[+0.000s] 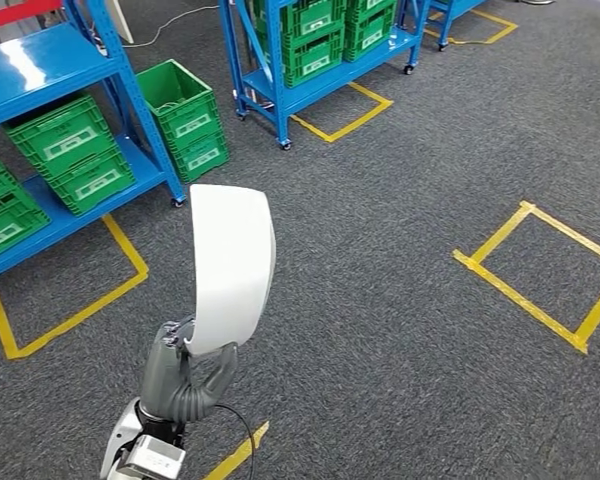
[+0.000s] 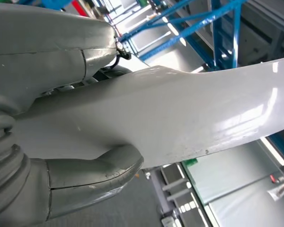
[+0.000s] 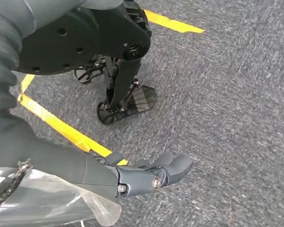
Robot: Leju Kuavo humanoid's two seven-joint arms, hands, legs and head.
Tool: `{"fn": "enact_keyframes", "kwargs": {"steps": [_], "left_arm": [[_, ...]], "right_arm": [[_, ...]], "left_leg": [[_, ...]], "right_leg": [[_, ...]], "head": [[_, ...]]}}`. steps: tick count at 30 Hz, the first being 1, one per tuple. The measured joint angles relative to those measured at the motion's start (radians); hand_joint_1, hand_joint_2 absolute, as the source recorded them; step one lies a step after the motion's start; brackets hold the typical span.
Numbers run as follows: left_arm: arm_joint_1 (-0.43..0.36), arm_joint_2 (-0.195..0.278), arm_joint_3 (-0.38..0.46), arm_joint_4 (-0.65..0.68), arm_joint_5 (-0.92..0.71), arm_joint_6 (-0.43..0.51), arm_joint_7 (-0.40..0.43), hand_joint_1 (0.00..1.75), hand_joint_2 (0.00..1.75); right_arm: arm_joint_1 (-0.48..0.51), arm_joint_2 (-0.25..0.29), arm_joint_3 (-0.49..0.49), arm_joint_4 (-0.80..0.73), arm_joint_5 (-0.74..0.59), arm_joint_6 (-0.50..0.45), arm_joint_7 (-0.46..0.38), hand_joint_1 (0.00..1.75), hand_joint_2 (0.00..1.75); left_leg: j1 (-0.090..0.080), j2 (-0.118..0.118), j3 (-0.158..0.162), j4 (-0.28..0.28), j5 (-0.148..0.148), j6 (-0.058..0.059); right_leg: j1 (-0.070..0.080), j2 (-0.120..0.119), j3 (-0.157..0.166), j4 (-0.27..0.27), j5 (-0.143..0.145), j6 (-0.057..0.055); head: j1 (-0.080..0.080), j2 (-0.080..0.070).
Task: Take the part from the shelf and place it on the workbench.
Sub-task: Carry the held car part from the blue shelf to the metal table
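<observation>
While the left hand (image 1: 182,375) clamps the white curved part (image 1: 231,265) by its lower edge at lower centre-left, held upright, likely for carrying | right hand (image 3: 147,175) hangs over carpet, fingers apart, empty | blue shelf (image 1: 48,60) upper left; workbench unseen.

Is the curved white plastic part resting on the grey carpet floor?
No, the left hand holds the curved white plastic part upright above the floor.
</observation>
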Motion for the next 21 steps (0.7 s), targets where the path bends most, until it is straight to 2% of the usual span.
{"fn": "enact_keyframes", "kwargs": {"steps": [1, 2, 4, 5, 6, 8, 9, 11, 12, 13, 14, 15, 16, 17, 18, 20, 21], "left_arm": [[0.000, 0.000, 0.000, 0.000, 0.000, 0.000, 0.000, 1.75, 1.75], [0.000, 0.001, 0.000, 0.000, 0.000, 0.000, 0.000, 1.75, 1.75], [0.000, 0.001, 0.000, 0.000, 0.000, 0.000, 0.000, 1.75, 1.75], [0.000, 0.001, 0.000, -0.001, 0.000, 0.000, 0.000, 1.75, 1.75], [0.000, 0.002, 0.000, -0.001, 0.000, 0.000, 0.000, 1.75, 1.75], [-0.001, 0.001, 0.000, -0.001, 0.000, 0.000, 0.000, 1.75, 1.75], [-0.001, 0.001, 0.000, -0.001, 0.000, -0.001, 0.000, 1.75, 1.75], [-0.002, -0.002, 0.000, -0.002, 0.000, -0.002, 0.000, 1.75, 1.75], [-0.001, -0.002, 0.000, -0.002, 0.000, -0.003, 0.000, 1.75, 1.75], [0.000, -0.003, 0.000, -0.003, 0.000, -0.003, 0.000, 1.75, 1.75], [0.000, -0.003, 0.001, -0.003, 0.000, -0.004, 0.000, 1.75, 1.75], [0.001, -0.002, 0.001, -0.003, 0.000, -0.004, 0.000, 1.75, 1.75], [0.001, -0.003, 0.001, -0.003, 0.000, -0.005, 0.000, 1.75, 1.75], [0.001, -0.003, 0.001, -0.003, 0.000, -0.005, 0.000, 1.75, 1.75], [0.001, -0.003, 0.001, -0.003, 0.000, -0.005, 0.000, 1.75, 1.75], [0.000, -0.003, 0.001, -0.003, 0.000, -0.005, 0.000, 1.75, 1.75], [0.000, -0.003, 0.001, -0.003, 0.000, -0.005, 0.000, 1.75, 1.75]], "right_arm": [[0.001, 0.000, 0.000, 0.000, 0.000, 0.000, 0.000, 0.00, 1.75], [0.001, 0.000, 0.000, 0.000, 0.000, 0.000, 0.000, 0.00, 1.75], [0.000, 0.001, 0.000, 0.000, 0.000, 0.000, 0.000, 0.00, 1.75], [-0.001, 0.001, 0.000, 0.000, 0.000, 0.000, 0.000, 0.00, 1.75], [-0.003, 0.002, -0.001, 0.001, 0.001, 0.000, 0.000, 0.00, 1.75], [-0.001, 0.002, -0.001, 0.001, 0.002, 0.000, 0.000, 0.00, 1.75], [0.001, 0.001, -0.002, 0.001, 0.003, 0.000, 0.000, 0.00, 1.75], [0.002, 0.000, -0.003, 0.001, 0.005, 0.000, 0.000, 0.00, 1.75], [0.001, 0.000, -0.004, 0.001, 0.006, 0.000, 0.000, 0.00, 1.75], [-0.002, 0.000, -0.004, 0.001, 0.007, 0.000, 0.000, 0.00, 1.75], [-0.003, 0.000, -0.005, 0.001, 0.009, 0.000, 0.000, 0.00, 1.75], [-0.003, 0.000, -0.006, 0.001, 0.011, 0.000, 0.000, 0.00, 1.75], [-0.002, 0.000, -0.007, 0.001, 0.013, 0.000, 0.000, 0.00, 1.75], [-0.001, 0.000, -0.007, 0.001, 0.014, 0.000, 0.000, 0.00, 1.75], [-0.001, 0.000, -0.008, 0.001, 0.015, 0.000, 0.000, 0.00, 1.75], [-0.004, 0.000, -0.008, 0.001, 0.017, -0.001, 0.000, 0.00, 1.75], [-0.005, 0.000, -0.008, 0.001, 0.017, -0.001, 0.000, 0.00, 1.75]], "left_leg": [[0.000, -0.002, 0.004, -0.010, 0.019, 0.003], [0.000, -0.007, 0.025, -0.058, 0.055, 0.007], [0.000, -0.041, 0.084, -0.191, 0.127, 0.021], [0.000, -0.059, 0.105, -0.243, 0.143, 0.026], [0.000, -0.071, 0.115, -0.270, 0.147, 0.029], [-0.001, -0.066, 0.118, -0.285, 0.142, 0.032], [0.001, -0.056, 0.119, -0.290, 0.145, 0.035], [0.006, -0.033, 0.122, -0.301, 0.152, 0.043], [0.006, -0.020, 0.122, -0.303, 0.153, 0.046], [0.004, -0.007, 0.121, -0.303, 0.154, 0.047], [0.003, 0.006, 0.120, -0.303, 0.153, 0.047], [0.003, 0.019, 0.120, -0.302, 0.153, 0.047], [0.003, 0.031, 0.120, -0.302, 0.153, 0.046], [0.003, 0.041, 0.120, -0.301, 0.152, 0.045], [0.003, 0.050, 0.121, -0.300, 0.150, 0.043], [-0.002, 0.066, 0.122, -0.294, 0.145, 0.032], [-0.004, 0.072, 0.122, -0.292, 0.144, 0.026]], "right_leg": [[0.001, 0.012, 0.000, 0.001, 0.000, 0.000], [0.002, 0.024, 0.002, 0.001, 0.001, 0.000], [0.004, 0.048, 0.001, 0.004, 0.001, 0.003], [0.004, 0.059, -0.003, 0.007, 0.002, 0.007], [0.003, 0.068, -0.009, 0.009, 0.004, 0.013], [0.000, 0.085, -0.023, 0.009, 0.009, 0.027], [0.000, 0.079, -0.029, 0.012, 0.007, 0.032], [0.002, 0.039, -0.057, 0.061, -0.027, 0.043], [0.001, 0.011, -0.082, 0.116, -0.058, 0.047], [0.000, -0.006, -0.114, 0.184, -0.091, 0.051], [-0.002, -0.015, -0.142, 0.245, -0.115, 0.055], [-0.004, -0.020, -0.158, 0.282, -0.123, 0.059], [-0.005, -0.023, -0.154, 0.280, -0.113, 0.061], [-0.007, -0.029, -0.128, 0.238, -0.087, 0.063], [-0.008, -0.041, -0.088, 0.169, -0.055, 0.063], [-0.005, -0.068, -0.017, 0.047, -0.018, 0.055], [-0.003, -0.075, -0.001, 0.019, -0.013, 0.048]], "head": [[0.000, 0.000], [0.000, 0.000], [0.001, 0.000], [0.000, 0.000], [0.000, 0.000], [-0.002, 0.000], [-0.001, 0.000], [0.006, 0.000], [0.010, 0.000], [0.013, 0.000], [0.013, 0.000], [0.013, 0.000], [0.013, 0.000], [0.013, 0.000], [0.014, 0.000], [0.013, 0.000], [0.012, 0.000]]}}
